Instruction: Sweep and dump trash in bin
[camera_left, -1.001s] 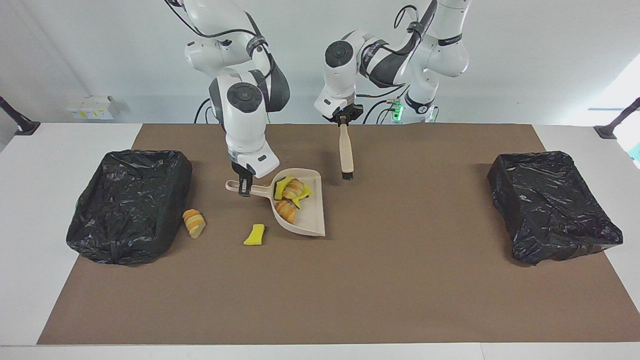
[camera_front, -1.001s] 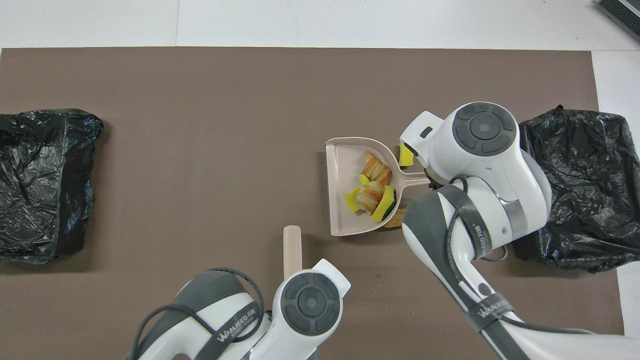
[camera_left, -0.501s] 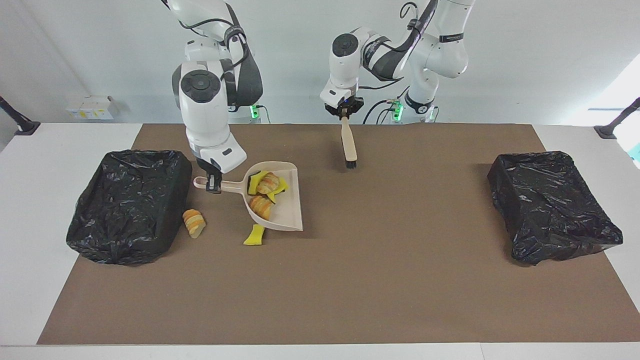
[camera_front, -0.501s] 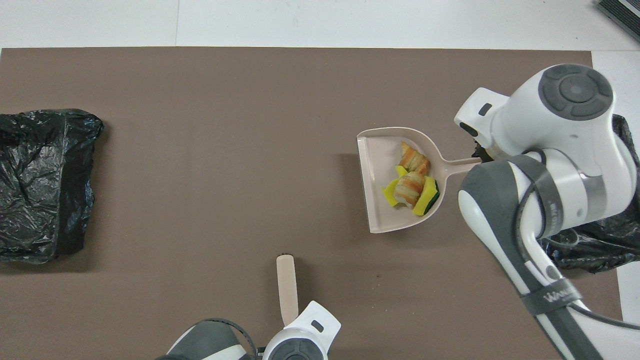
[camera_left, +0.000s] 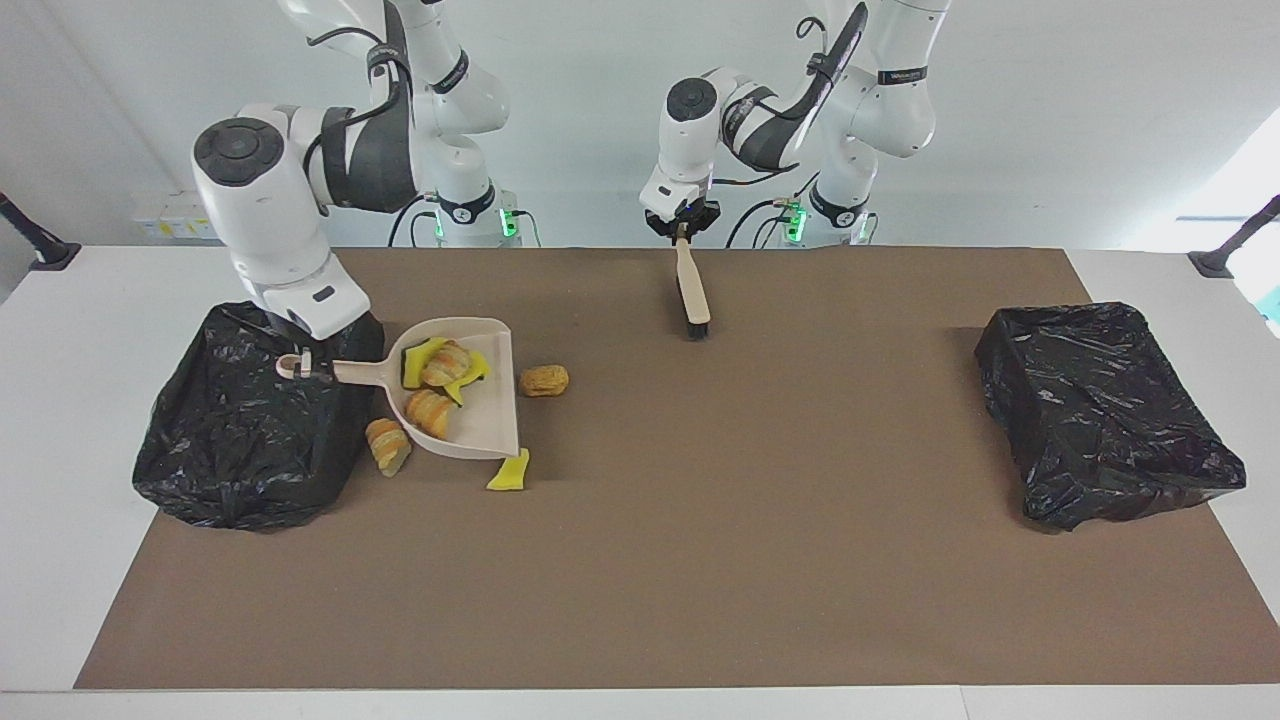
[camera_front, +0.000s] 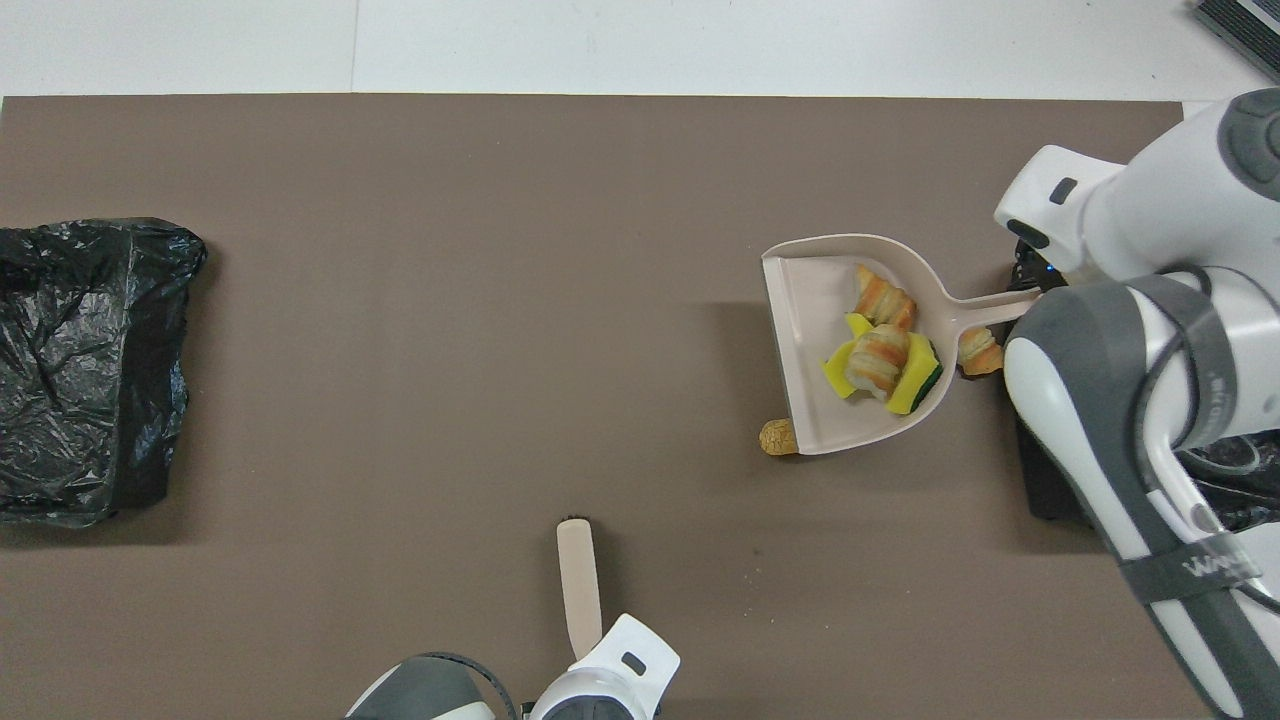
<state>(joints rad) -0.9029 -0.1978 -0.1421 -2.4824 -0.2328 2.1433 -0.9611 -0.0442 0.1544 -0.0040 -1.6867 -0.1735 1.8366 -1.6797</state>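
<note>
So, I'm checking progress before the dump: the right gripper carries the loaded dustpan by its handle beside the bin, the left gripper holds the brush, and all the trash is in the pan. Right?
Not all. The facing view shows three scraps on the mat: a brown lump, a striped piece and a yellow wedge. The rest stands: right gripper holds the dustpan handle beside the bin, left gripper holds the brush.

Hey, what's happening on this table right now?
The right hand holds a beige dustpan by its handle, raised beside the black bin at that arm's end of the table. Several scraps sit in the pan. Three more lie on the brown mat: a tan lump, a yellow wedge and a striped bread piece. The left hand holds a brush at a slant, waiting.
</note>
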